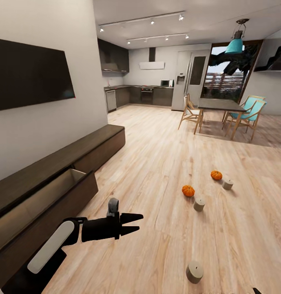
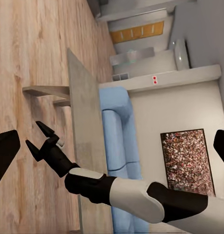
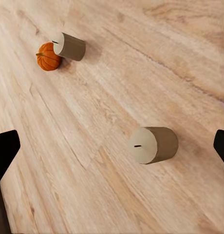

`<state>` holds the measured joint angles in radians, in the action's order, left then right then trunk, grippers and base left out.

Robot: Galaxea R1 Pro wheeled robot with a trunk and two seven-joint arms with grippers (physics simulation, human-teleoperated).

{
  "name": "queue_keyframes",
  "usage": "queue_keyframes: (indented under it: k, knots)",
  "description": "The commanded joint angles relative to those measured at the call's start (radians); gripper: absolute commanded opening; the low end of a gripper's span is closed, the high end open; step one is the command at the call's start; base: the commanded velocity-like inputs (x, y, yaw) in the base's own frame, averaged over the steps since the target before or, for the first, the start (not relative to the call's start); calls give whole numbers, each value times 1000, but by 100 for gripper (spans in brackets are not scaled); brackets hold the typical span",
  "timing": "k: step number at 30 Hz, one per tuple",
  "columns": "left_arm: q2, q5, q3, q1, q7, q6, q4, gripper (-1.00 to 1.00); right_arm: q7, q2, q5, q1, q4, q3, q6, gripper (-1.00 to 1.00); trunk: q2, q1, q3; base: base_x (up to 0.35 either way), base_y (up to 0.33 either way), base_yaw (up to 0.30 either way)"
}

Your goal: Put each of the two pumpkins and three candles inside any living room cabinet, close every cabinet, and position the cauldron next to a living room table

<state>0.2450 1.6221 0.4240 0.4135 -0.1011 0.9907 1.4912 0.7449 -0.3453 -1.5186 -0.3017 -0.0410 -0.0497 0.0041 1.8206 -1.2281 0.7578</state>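
Fingers of my left gripper (image 1: 134,224) stand apart, empty, hovering over the floor (image 1: 164,163) just beside the open drawer (image 1: 54,192) of the cabinet (image 1: 95,143). My right gripper (image 2: 42,139) is spread wide too, holding nothing, above the nearest candle (image 3: 152,145). On the boards beyond I see a second candle (image 1: 199,204) near one pumpkin (image 1: 188,190), then the other pumpkin (image 1: 216,174) close to the third candle (image 1: 227,184). The table (image 2: 85,122) shows past my right arm.
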Motion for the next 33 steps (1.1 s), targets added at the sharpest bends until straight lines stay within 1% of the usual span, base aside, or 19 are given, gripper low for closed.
queue_keyframes:
  k: [1, 3, 6, 8, 10, 11, 13, 14, 15, 17, 20, 23, 25, 33]
  knots:
    - [0, -12, 1, 1, -10, 0, 0, 100, 7, 0, 3, -2, -4, -5, 0, 100, 0, 0, 1, 105, 0, -188]
    - [0, -22, 1, 1, -9, 0, 0, 100, 8, 0, 4, -2, -3, -3, 0, 100, 0, 0, 1, 118, 0, -146]
    - [-2, -56, 1, 1, -8, 0, 0, 100, 12, 0, 5, -2, -2, 0, -6, 100, 0, 0, 1, 140, 0, -56]
    - [-3, -93, -3, 1, -7, 0, -1, 100, 15, 0, 7, -2, 1, 1, -25, 100, 0, 0, 1, 165, 0, -21]
    - [-4, -133, -8, 1, -6, -1, -4, 100, 15, 3, 25, -2, 3, 9, -48, 100, 0, 0, 1, 195, 0, -9]
    - [-4, -144, -9, 1, -6, -1, -7, 100, 14, 4, 33, -2, 4, 14, -55, 100, 0, 0, 1, 208, 0, -5]
    - [-5, -195, -12, 1, -5, -1, -28, 100, 9, 7, 74, -2, 8, 42, -86, 100, 0, 0, 1, 228, 0, -3]
    - [-5, -210, -13, 1, -5, -1, -35, 100, 8, 8, 84, -2, 9, 49, -95, 100, 0, 0, 1, 238, 0, -2]
    - [-5, -266, -13, 1, -6, -1, -59, 100, 5, 10, 118, -2, 11, 78, -125, 100, 0, 0, 1, 271, 0, -1]
    - [-6, -307, -13, 1, -6, -1, -70, 100, 5, 10, 138, -2, 11, 106, -141, 100, 0, 0, 1, 296, -10, 0]
    - [-6, -349, -12, 1, -7, -1, -70, 100, 14, 10, 148, -2, 12, 129, -155, 100, 0, 0, 1, 270, -102, -71]
    - [-6, -362, -14, 1, -11, -1, -69, 100, 26, 10, 152, -2, 13, 134, -153, 100, 0, 0, 1, 166, -104, -209]
    - [-6, -365, -15, 1, -15, -1, -67, 100, 36, 9, 153, -2, 13, 135, -151, 100, 0, 0, 1, 64, -43, -263]
    - [-4, -355, -22, 2, -36, 0, -66, 100, 49, 9, 152, -2, 13, 137, -147, 100, 0, 0, 1, 14, -9, -286]
